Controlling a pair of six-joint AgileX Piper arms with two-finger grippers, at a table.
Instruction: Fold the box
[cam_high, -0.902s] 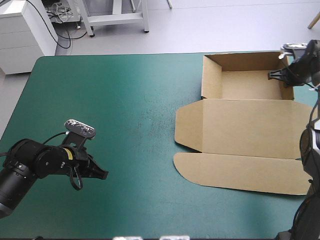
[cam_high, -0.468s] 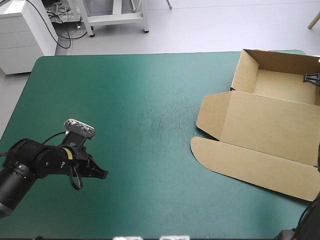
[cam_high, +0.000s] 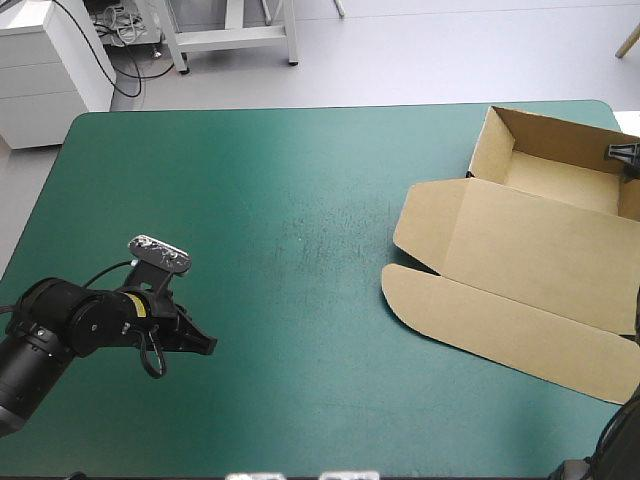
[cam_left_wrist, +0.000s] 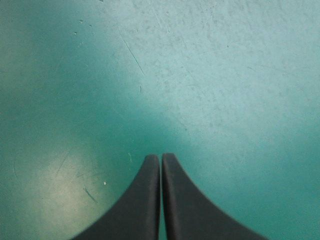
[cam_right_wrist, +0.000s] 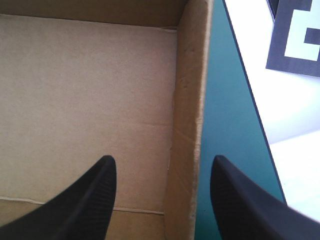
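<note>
Teal-green cover (cam_high: 280, 200), box (cam_high: 520, 250) perhaps between jaws

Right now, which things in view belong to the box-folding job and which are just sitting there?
Part of the job:
box, an open tray with its lid flat
right gripper, open, straddling one side wall

Not in use:
left gripper, shut, apart from the box
teal-green cover beneath it

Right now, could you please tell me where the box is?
In the high view the box lies at the far right corner of the table, its lid flat toward the near edge; the right gripper straddles its right wall, fingers open.
</note>
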